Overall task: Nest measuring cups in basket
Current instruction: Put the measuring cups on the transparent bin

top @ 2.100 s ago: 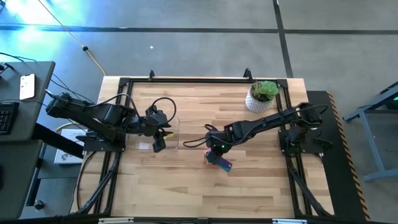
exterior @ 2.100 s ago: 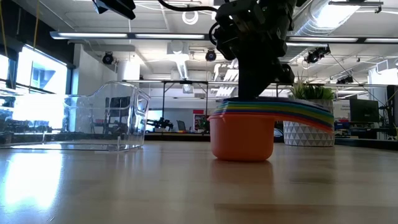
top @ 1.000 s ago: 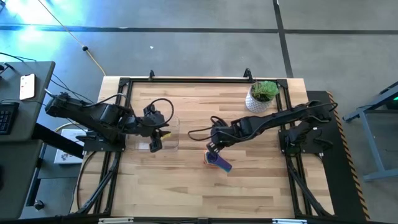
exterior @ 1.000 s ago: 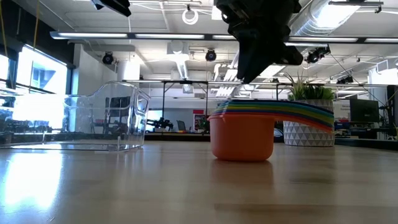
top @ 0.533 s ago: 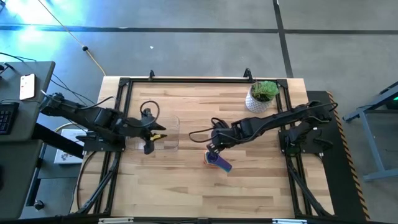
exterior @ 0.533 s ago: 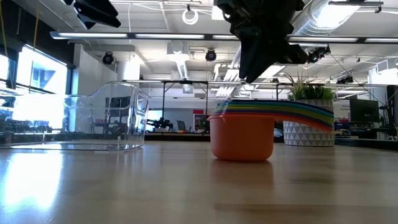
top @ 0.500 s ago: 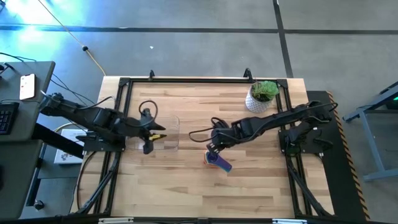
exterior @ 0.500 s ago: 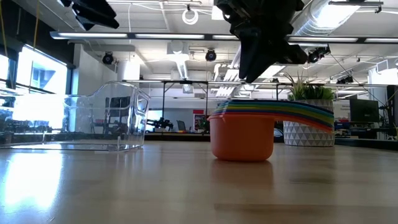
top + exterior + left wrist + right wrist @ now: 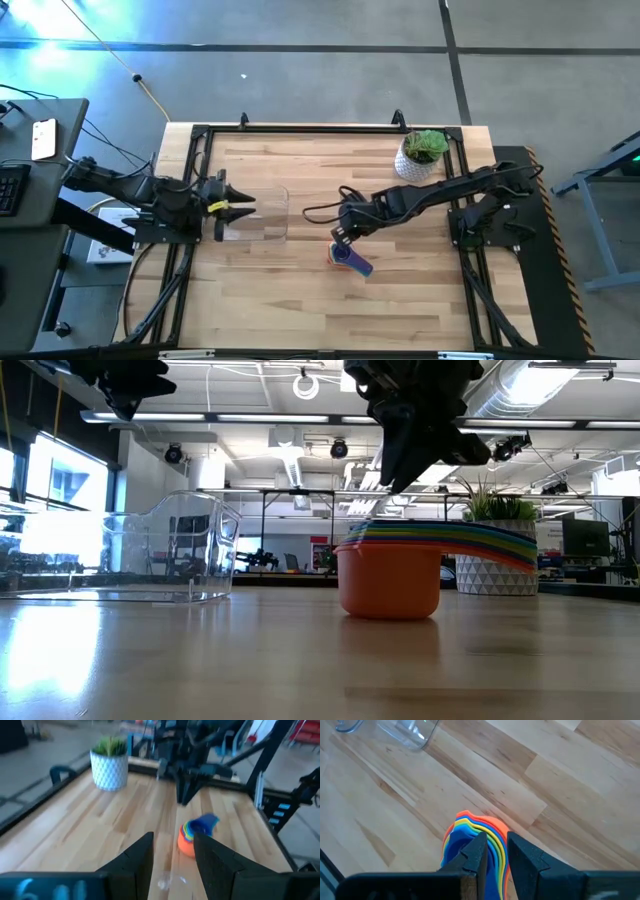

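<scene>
The measuring cups (image 9: 350,258) sit nested in one stack on the bare wood, orange outermost (image 9: 390,578) and blue on top (image 9: 465,845). Their handles fan out to one side (image 9: 490,542). The stack rests on the orange cup's base. My right gripper (image 9: 340,237) hovers just above the stack (image 9: 496,842), narrowly open and touching nothing. The basket (image 9: 258,215) is a clear bin standing to the stack's left (image 9: 170,555). My left gripper (image 9: 228,207) is open at the basket's left end (image 9: 172,845), high above the table.
A white pot with a green plant (image 9: 420,155) stands near the table's far right corner (image 9: 495,560). A black frame runs round the table's edge (image 9: 200,135). Bare wood lies along the near side, in front of stack and basket.
My right gripper rose off the stack of cups about two seconds ago and has since hung nearly still above it. My left gripper has drawn back from over the basket toward the table's left edge. The stack and the basket have stayed where they were.
</scene>
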Controlling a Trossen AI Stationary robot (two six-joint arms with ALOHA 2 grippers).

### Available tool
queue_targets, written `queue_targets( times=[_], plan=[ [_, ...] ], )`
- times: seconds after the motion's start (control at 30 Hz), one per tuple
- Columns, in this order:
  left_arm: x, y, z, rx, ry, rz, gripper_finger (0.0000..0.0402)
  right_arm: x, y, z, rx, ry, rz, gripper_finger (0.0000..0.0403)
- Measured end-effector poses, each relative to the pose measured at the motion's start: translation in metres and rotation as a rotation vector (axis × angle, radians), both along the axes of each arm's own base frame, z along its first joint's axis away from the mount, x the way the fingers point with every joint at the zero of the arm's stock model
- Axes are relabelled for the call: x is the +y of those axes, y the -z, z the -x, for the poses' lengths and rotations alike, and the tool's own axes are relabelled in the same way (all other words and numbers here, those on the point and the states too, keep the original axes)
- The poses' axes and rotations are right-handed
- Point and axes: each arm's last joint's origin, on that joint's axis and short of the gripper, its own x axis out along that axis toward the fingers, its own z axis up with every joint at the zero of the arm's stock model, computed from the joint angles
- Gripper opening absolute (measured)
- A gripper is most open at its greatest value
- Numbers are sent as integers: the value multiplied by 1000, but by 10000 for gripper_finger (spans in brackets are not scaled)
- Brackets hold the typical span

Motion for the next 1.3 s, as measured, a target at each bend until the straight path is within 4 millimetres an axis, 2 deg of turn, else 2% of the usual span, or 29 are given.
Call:
queue_targets(
  times=[0.57,0.87,1.1,1.3],
  plan=[
    [8,61,32,-232,76,97,131,-3,0,0,10,-5,-58,67],
    [8,96,33,-229,80,74,131,-4,0,-1,10,11,-68,66],
    [7,100,31,-270,104,25,131,-4,0,-1,2,-4,-61,66],
    [4,101,30,-256,203,-47,131,-1,-1,-2,-11,-80,-27,66]
  ],
)
